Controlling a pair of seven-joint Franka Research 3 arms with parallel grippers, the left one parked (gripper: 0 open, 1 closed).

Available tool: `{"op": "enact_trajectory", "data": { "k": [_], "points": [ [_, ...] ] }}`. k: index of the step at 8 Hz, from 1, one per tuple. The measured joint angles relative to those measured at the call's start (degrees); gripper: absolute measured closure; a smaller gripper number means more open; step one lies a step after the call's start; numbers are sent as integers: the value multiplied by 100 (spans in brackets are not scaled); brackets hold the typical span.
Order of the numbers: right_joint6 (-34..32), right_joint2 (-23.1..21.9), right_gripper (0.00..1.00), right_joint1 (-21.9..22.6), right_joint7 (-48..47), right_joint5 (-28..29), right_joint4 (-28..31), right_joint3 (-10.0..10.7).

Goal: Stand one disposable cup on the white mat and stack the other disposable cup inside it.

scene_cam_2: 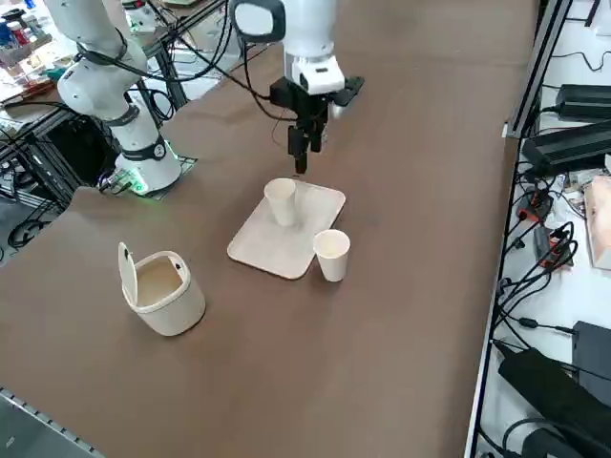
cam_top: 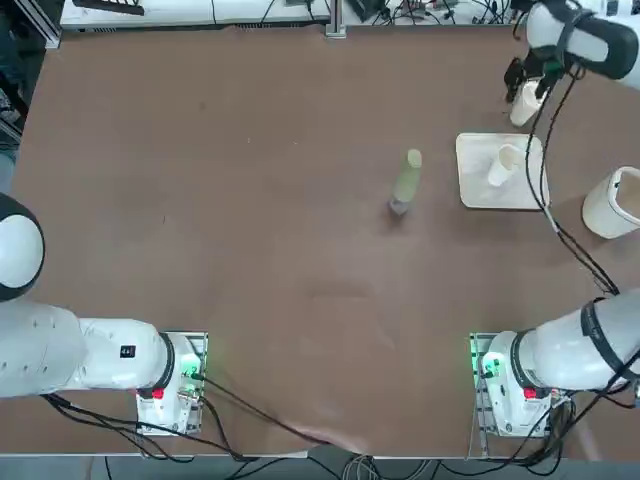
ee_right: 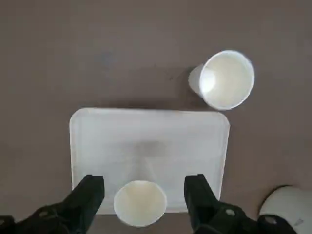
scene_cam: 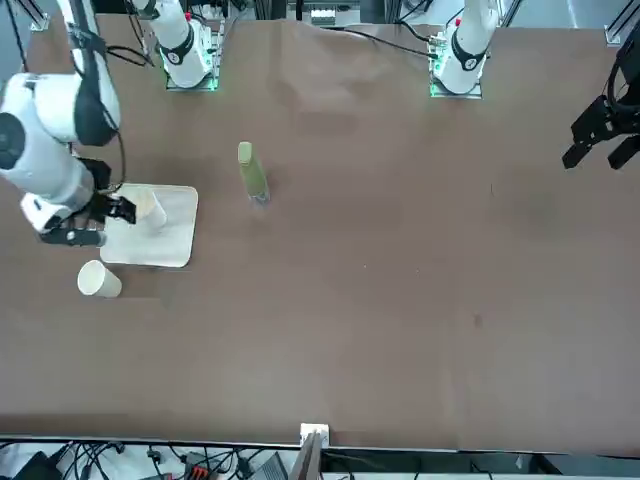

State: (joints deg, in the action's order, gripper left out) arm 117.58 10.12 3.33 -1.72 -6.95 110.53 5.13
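A paper cup (scene_cam_2: 281,201) stands upright, mouth up, on the white mat (scene_cam_2: 258,246), a thin cream-white square pad with rounded corners lying flat on the brown surface (cam_top: 250,250). In the overhead view this cup (cam_top: 503,165) sits toward the middle of the mat (cam_top: 480,190), in the right half of the surface. A second paper cup (scene_cam_2: 331,255) stands upright on the bare surface just beside the mat's edge, not on it; from across the table it (scene_cam: 99,279) shows off the mat's near corner, on the side farthest from the robot's base.

The right pincer (scene_cam_2: 300,143) hangs above the mat, pointing straight down, clear of both cups and holding nothing. Its two dark fingers are spread wide; in the wrist view the pincer (ee_right: 145,195) frames the cup on the mat (ee_right: 140,202) between its fingertips without touching it, with the second cup (ee_right: 225,79) beyond the mat's (ee_right: 97,141) far edge. The right arm reaches out from its base at the near edge of the surface, its white upper links arched high and its wrist bent so the pincer faces down.

Elsewhere, a pale green bottle (cam_top: 407,183) stands near the middle of the surface, well apart from the mat. A round cream tub (scene_cam_2: 160,289) with its hinged lid raised sits on the surface near the mat, on the robot's right side.
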Motion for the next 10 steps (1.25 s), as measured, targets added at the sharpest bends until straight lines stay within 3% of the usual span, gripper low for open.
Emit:
{"op": "enact_trajectory", "data": {
  "k": [4,8,9,10],
  "points": [
    [409,1419,1,-387,546,-154,-1075,25],
    [949,1973,6,-580,857,-163,-1194,20],
    [981,2052,16,-580,857,-163,-1197,20],
    [996,2097,41,-580,857,-163,-1199,20]
  ]
}}
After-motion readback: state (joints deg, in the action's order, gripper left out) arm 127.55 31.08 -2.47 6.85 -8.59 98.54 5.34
